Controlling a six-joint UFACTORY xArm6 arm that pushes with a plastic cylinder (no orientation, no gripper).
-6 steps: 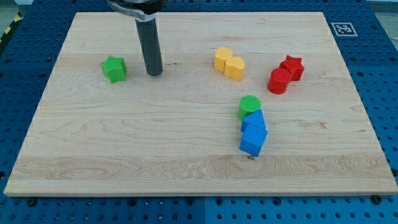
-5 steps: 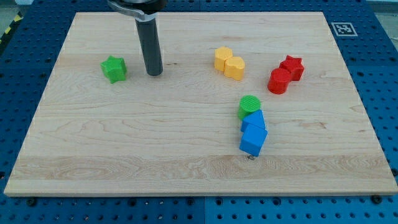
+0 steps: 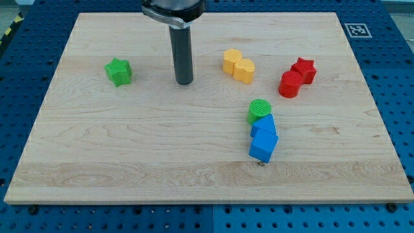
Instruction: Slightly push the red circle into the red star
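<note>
Green star (image 3: 118, 70): sits toward the board's left edge in the upper half, well apart from every other block
My tip (image 3: 184, 82): the dark rod comes down from the board's top edge, and its lower end rests on bare wood in the upper half, between the green star on the view's left and the yellow pair on the view's right; it touches no block
End effector: a plain rod with no jaws, so it neither opens nor closes and it grips nothing
Yellow blocks (image 3: 239, 65): two pieces pressed together, near the top edge and a little right of the board's middle; their exact shapes are hard to make out
Green circle (image 3: 259, 110): a round ribbed block right of centre, touching the upper blue block just below it
Blue blocks (image 3: 263, 137): two pieces stacked in a line down toward the bottom edge, touching each other; the lower one looks like a cube turned on its corner
Red circle (image 3: 291, 83): in the upper right part of the board, well apart from my tip, resting against the lower left side of the red star
Red star (image 3: 304, 70): just above and right of the red circle, touching it, nearest of all blocks to the right edge
Board (image 3: 129, 155): pale wooden surface on a blue perforated table
Marker tag (image 3: 354, 29): black and white square just off the board's top right corner
</note>
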